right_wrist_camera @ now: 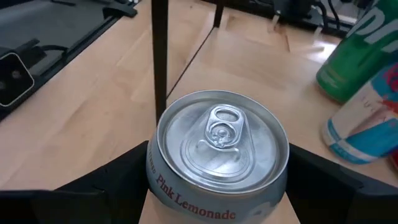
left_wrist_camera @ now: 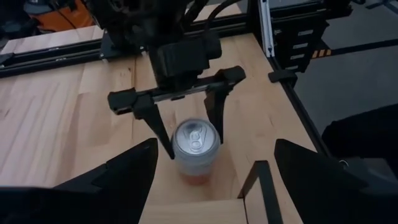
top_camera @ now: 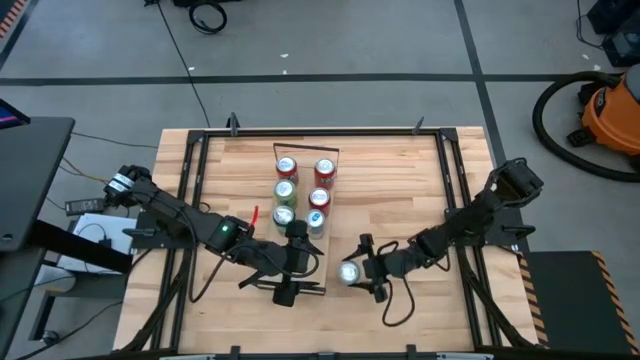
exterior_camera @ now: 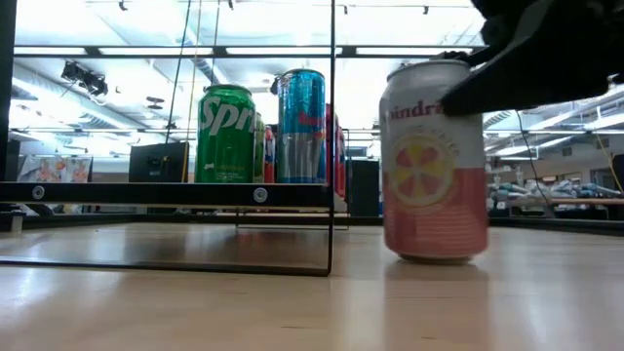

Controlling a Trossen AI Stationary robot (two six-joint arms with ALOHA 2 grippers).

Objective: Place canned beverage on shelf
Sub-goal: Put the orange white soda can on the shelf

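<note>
Pink-and-white lemonade can (exterior_camera: pixel 435 161) stands upright on the wooden tabletop (top_camera: pixel 400 180), lower centre-right of the high view, just right of the shelf's near end. The right gripper (top_camera: pixel 362 268) reaches in from the right and has one finger on either side of the can near its top; the left wrist view shows both fingers (left_wrist_camera: pixel 216 115) at the can's rim, but whether they press on it or stand slightly off cannot be told. In the low view the can rests on the table at right of centre, beside the shelf's black wire frame (exterior_camera: pixel 331 146).

The shelf (top_camera: pixel 303 195) runs up the middle of the high view, carrying two rows of cans (top_camera: pixel 300 192). The left gripper (top_camera: pixel 290 268) lies at the shelf's lower end, just left of the lemonade can, fingers spread apart and empty.
</note>
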